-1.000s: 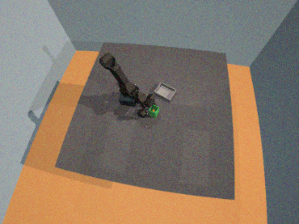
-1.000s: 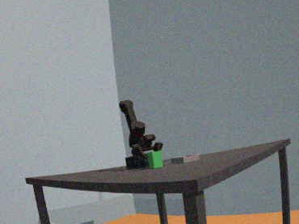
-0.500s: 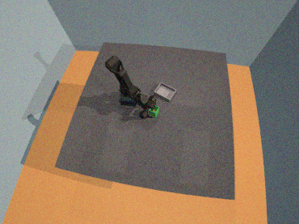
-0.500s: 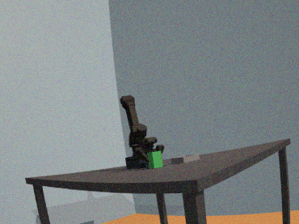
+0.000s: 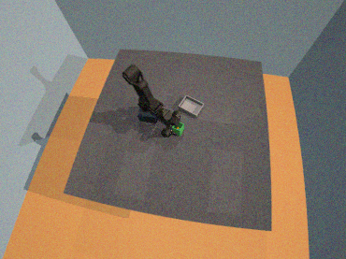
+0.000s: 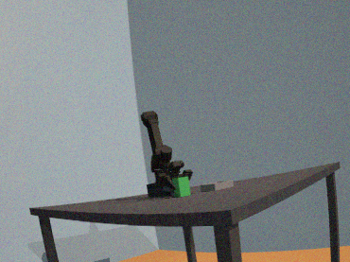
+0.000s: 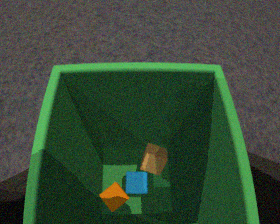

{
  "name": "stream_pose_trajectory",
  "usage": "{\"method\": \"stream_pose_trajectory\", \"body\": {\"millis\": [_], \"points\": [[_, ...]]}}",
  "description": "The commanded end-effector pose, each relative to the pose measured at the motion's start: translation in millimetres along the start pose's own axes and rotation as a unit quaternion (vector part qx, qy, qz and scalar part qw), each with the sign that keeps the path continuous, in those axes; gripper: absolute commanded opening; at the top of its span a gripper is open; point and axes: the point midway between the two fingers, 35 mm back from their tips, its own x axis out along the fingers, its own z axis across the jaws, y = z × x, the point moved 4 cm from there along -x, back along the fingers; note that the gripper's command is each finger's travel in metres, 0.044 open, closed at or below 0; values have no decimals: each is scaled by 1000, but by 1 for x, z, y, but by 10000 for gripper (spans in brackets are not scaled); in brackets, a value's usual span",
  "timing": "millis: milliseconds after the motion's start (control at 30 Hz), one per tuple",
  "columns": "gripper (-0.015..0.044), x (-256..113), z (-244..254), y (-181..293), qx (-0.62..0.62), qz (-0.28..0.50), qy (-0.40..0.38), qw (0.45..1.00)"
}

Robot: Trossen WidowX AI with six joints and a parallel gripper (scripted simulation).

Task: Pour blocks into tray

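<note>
Three blocks, wrist view: an orange block, a blue block and a brown block lie loose at the bottom of the cup, lower middle of the frame.
Green cup, wrist view: square and open-topped, with flat walls; its mouth fills the middle and lower part of the frame.
Hand, wrist view: fingers spread wide, one at each side of the cup, at lower left and lower right. Whether they already press on the walls cannot be told.
Grip point, wrist view: take the two opposing side walls, pads flat and level with each other. Avoid pinching the rim alone.
Cup position, top view: just right of center, at the fingers, mouth upward.
Gray tray, top view: above and to the right of the cup, near it but apart.
Cup base, exterior view: upright on the table, center of the frame, not visibly raised.
Expected handling, exterior view: probably light and rigid, with little give. Smooth walls may slip or rotate under a weak grip; close firmly before lifting.
Load behavior, exterior view: loose blocks will likely slide as the cup tilts; keep it level until over the tray, right of center.
</note>
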Motion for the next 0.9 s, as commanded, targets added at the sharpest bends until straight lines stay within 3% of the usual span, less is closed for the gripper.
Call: {"method": "stream_pose_trajectory", "body": {"millis": [0, 367, 667, 867], "points": [[312, 0, -1, 0, 2, -1, 2, 1000], [239, 0, -1, 0, 2, -1, 2, 1000], [3, -6, 0, -8, 2, -1, 2, 1000], [0, -13, 0, -12, 2, -1, 2, 1000]]}}
